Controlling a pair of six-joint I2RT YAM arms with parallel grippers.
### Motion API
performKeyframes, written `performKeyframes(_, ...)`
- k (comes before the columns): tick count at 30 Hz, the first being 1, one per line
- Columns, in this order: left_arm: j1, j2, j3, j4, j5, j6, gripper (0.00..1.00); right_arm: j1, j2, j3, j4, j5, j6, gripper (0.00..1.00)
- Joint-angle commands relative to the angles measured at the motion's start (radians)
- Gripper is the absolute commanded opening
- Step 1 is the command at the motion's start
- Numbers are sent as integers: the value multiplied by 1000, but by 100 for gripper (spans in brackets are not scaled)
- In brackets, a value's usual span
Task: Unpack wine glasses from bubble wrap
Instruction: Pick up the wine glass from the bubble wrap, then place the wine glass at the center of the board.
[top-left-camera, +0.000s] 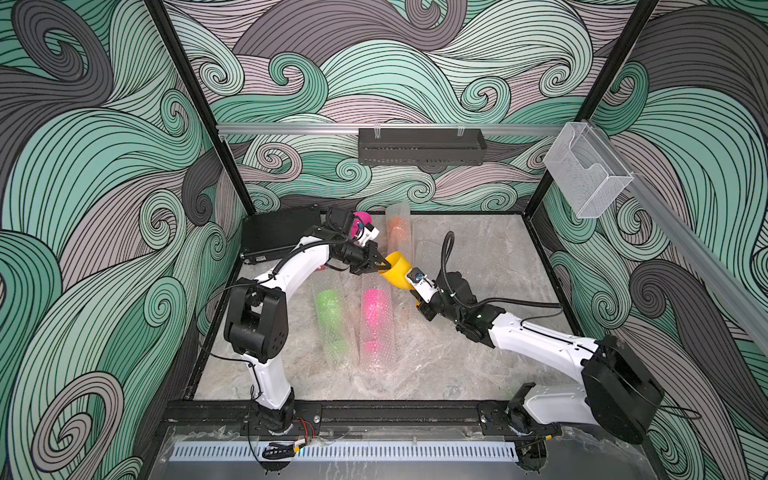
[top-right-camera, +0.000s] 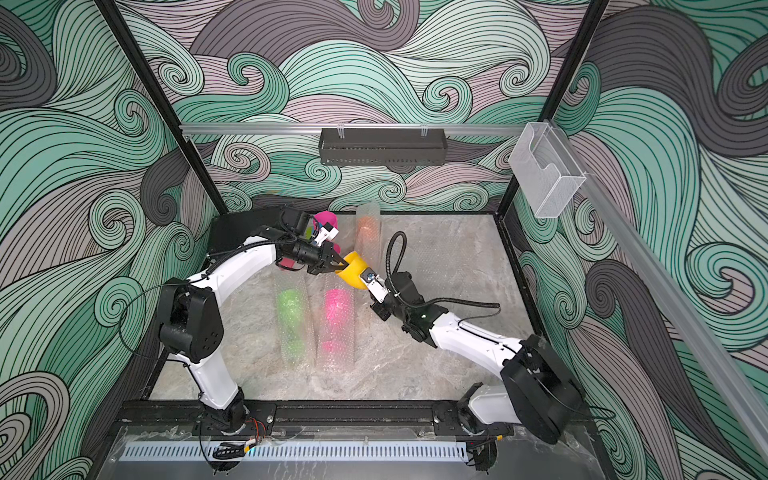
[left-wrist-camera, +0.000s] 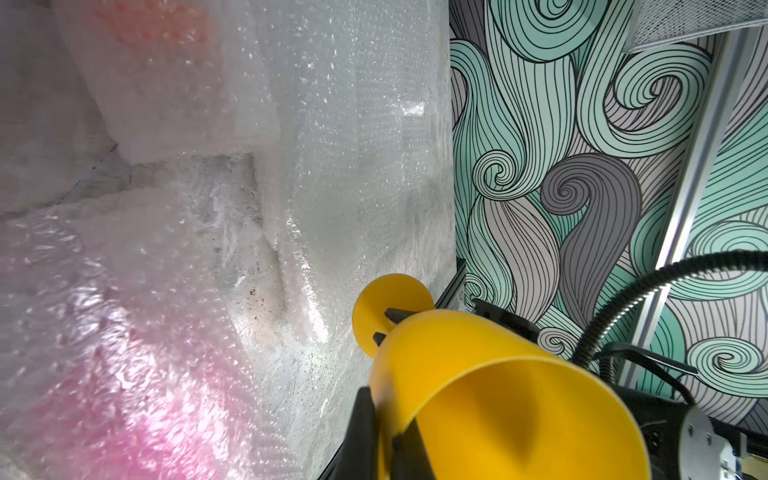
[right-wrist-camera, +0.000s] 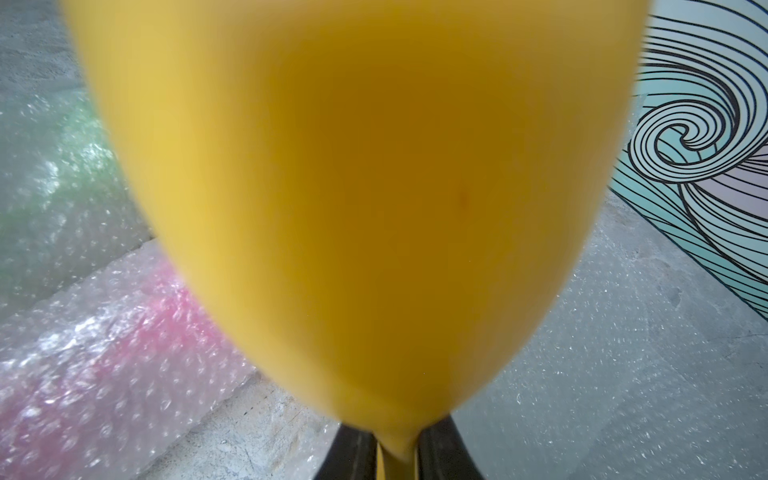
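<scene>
Clear box (top-left-camera: 588, 174) — wall-mounted, black rack (top-left-camera: 419, 146), marble tabletop (top-left-camera: 478, 365)

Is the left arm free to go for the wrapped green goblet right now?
Probably not yet: the left gripper is shut on the rim of the yellow goblet, so its jaws are taken. The green goblet lies close by in its bubble wrap, with nothing over it.

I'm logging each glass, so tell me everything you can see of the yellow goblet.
The yellow goblet is opaque, smooth plastic by its look: a wide bowl, a thin stem and a round flat foot. Unwrapped, it hangs tilted above the table, mouth toward the left gripper, which pinches its rim; the fingers of the right gripper flank its stem.
</scene>
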Motion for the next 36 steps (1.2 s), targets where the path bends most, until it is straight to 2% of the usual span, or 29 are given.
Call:
performKeyframes(1,-7,-24,36,-53,54,25,0,14,1,30,4,-9,0,29)
performKeyframes(3,-2,-26,50,-71,47,35,0,14,-6,33,-11,-12,-3,41)
performKeyframes(7,19,-41,75,-106,33,53,0,16,-34,32,-43,-18,1,57)
performKeyframes(14,115,-120,75,-131,-36,34,0,15,-110,35,-57,-14,71,71)
performKeyframes(19,214,-204,86,-207,-225,54,0,-5,-150,41,-88,-7,143,74)
performKeyframes(23,273,-274,82,-278,-531,99,0,-54,-159,65,-134,-39,246,74)
performKeyframes(25,313,-289,82,-313,-635,113,0,-88,-148,88,-167,-60,328,73)
performKeyframes(29,396,-267,141,-447,-752,137,0,-119,-118,136,-231,-88,419,72)
performKeyframes(36,489,-243,118,-421,-945,160,0,-124,-111,134,-222,-100,461,72)
